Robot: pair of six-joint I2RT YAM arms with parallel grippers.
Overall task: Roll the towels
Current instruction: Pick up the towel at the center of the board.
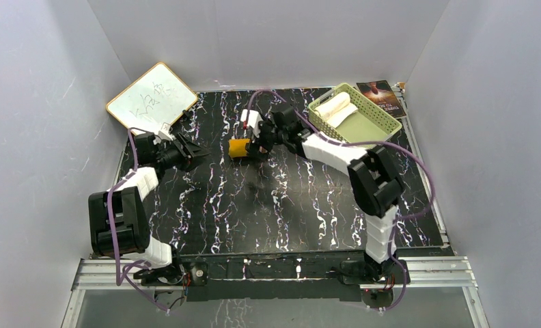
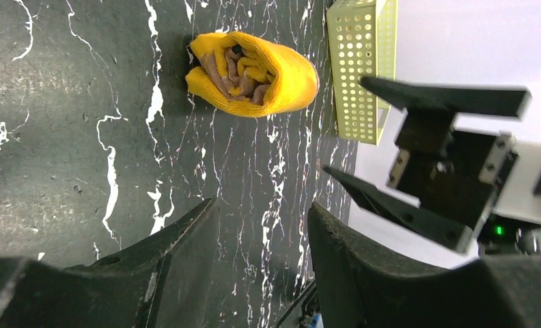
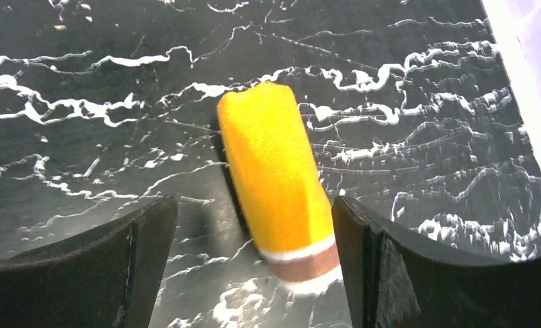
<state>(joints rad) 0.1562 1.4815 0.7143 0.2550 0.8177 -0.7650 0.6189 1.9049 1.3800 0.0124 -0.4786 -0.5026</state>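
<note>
**Fig. – Rt wrist view, with overhead and lt wrist views for ref.** Nearest the lens are my rt gripper's (image 3: 253,208) two dark fingers (image 3: 83,273), spread wide on either side of the yellow towel (image 3: 274,171). The jaws hold nothing. One finger stands just beside the roll's striped end and the other is well apart from it.

The yellow towel lies as a short roll on the marbled table (image 1: 288,205), mid-back, with its long axis running roughly along the gap between the fingers. The cream towel (image 1: 336,106) lies rolled in the green basket (image 1: 376,106) at the back rt, so I judge the rolling itself about done. A white board (image 1: 151,96) leans at the back lt.

The lt gripper (image 2: 262,208) is about half open and empty, well short of the roll and pointing at its open end (seen from there, the spiral looks loosely wound).

Risks, as I judge them:
- **Nudging.** The near finger could push the roll sideways on closing, since the roll isn't centred in the gap.
- **Unwinding.** A pinch at one end only, or a weak squeeze, could let the loose layers slip and unwind once lifted.
- **Snagging.** A low carry toward the basket could catch its rim.
- **Arm clash.** The arms work close together, so the grippers could clash if the lt one advances.
</note>
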